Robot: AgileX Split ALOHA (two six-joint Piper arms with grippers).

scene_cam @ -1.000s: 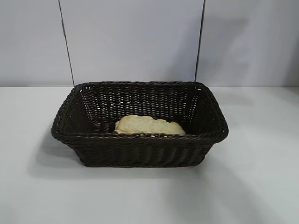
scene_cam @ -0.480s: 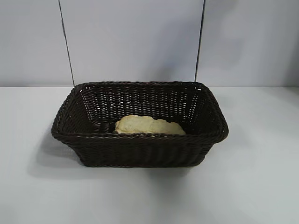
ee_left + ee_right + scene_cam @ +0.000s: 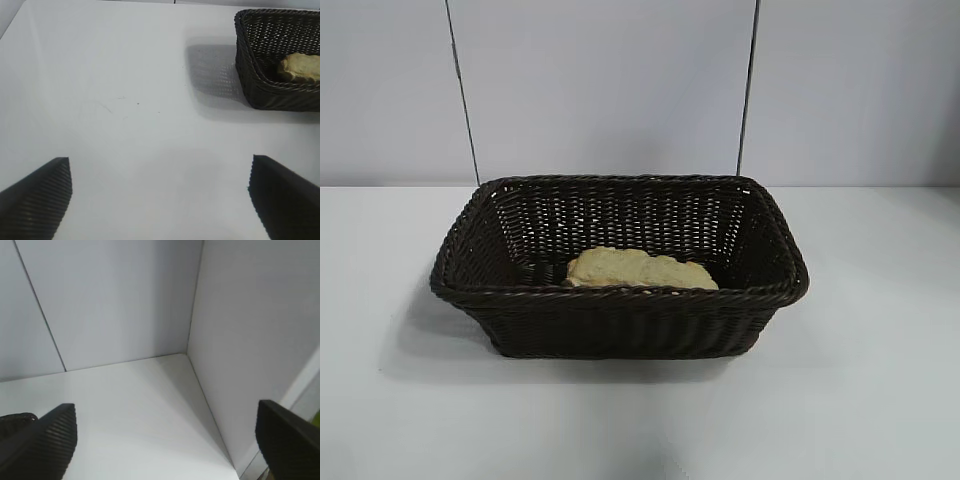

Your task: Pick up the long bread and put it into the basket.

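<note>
Both fingers (image 3: 37,200) clear of long bread (image 3: 640,269).

Looks like a lab test cell: bare white tabletop (image 3: 880,400), plain pale wall panels (image 3: 600,90) with thin dark seams boxing it in on the back and side, one wicker basket (image 3: 620,320) as prop.

A: From where does the exterior view look?

B: From the front, slightly above, fairly near the dark brown woven wicker basket (image 3: 620,300) on the white table (image 3: 880,400), facing the pale back wall.

A: And the wrist views?

B: The left wrist view looks down across that table, sharing the basket (image 3: 260,75). The right faces a wall corner.
</note>
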